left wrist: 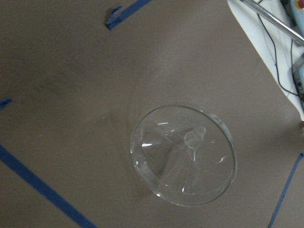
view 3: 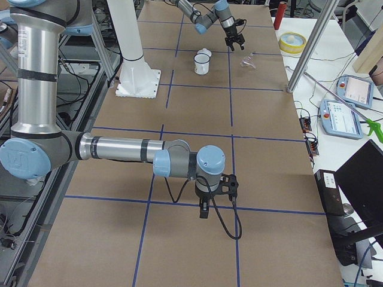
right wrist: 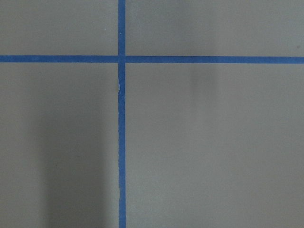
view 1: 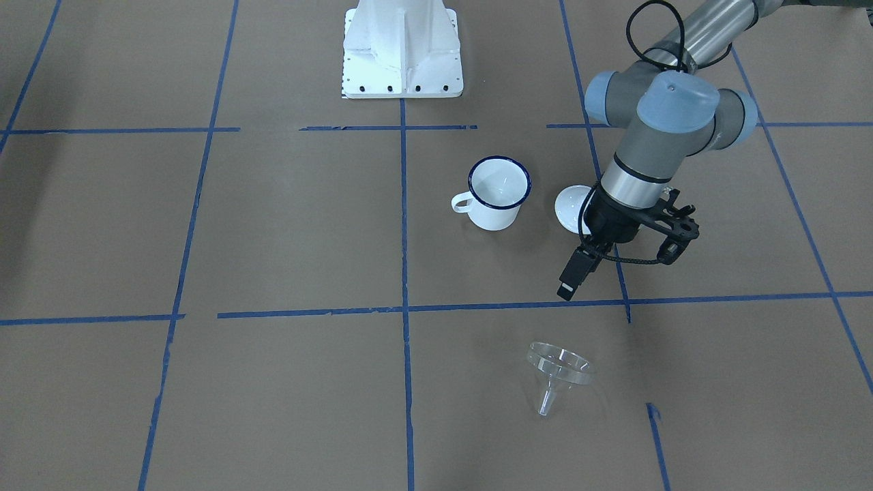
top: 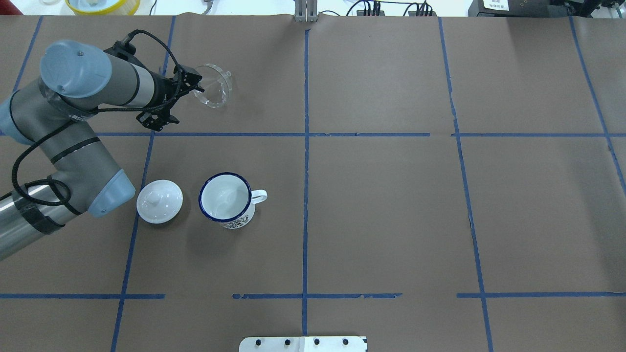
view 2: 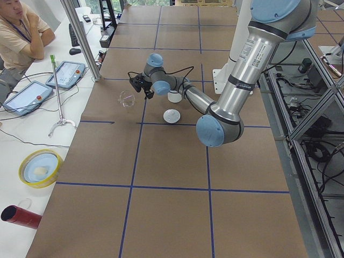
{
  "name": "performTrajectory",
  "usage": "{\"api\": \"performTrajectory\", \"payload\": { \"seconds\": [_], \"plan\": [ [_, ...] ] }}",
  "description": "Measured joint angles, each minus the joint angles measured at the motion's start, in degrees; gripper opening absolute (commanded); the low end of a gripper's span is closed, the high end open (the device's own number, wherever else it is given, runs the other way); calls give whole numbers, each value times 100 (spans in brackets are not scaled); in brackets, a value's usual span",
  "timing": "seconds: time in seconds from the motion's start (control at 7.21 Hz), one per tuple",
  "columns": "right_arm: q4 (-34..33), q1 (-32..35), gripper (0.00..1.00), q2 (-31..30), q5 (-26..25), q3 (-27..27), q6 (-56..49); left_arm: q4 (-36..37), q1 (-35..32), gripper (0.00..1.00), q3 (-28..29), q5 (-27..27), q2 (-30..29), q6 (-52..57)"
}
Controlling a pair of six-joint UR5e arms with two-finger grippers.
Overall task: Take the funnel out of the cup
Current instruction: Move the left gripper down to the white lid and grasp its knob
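Two arms share a table covered in brown paper and gridded with blue tape. Front-facing view: the small clear plastic funnel lies on the paper, out of the cup and well apart from it, with its wide mouth toward the robot and its thin spout toward the operators' edge. The white enamel cup with a dark blue rim stands upright, its handle toward the view's left. A round white domed lid sits just beside it, not touching. The left gripper hangs above the paper between lid and funnel, apart from both; whether its fingers are spread or closed cannot be told. Overhead view: funnel and left gripper occupy the far square just left of the centre tape line, while cup and lid sit one square nearer the robot. Exterior left view: the funnel rests near the table edge. Exterior right view: the right gripper points down over bare paper, far from every object; its finger spacing cannot be told. Left wrist view: the funnel fills the centre, and no fingers show. Right wrist view: only paper and crossing tape lines.
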Motion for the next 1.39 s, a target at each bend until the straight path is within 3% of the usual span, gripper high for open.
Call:
{"api": "performTrajectory", "payload": {
  "seconds": [0.14, 0.42, 0.83, 1.39],
  "plan": [
    [0, 0, 100, 0, 0, 0, 0, 901, 20, 98, -364, -43, 110, 391],
    [0, 0, 100, 0, 0, 0, 0, 1565, 208, 96, -879, -246, 542, 567],
    [0, 0, 100, 0, 0, 0, 0, 1560, 861, 94, -1157, -414, 1036, 209],
    [0, 0, 100, 0, 0, 0, 0, 1527, 1006, 76, -1151, -410, 1202, 182]
  ]
}}
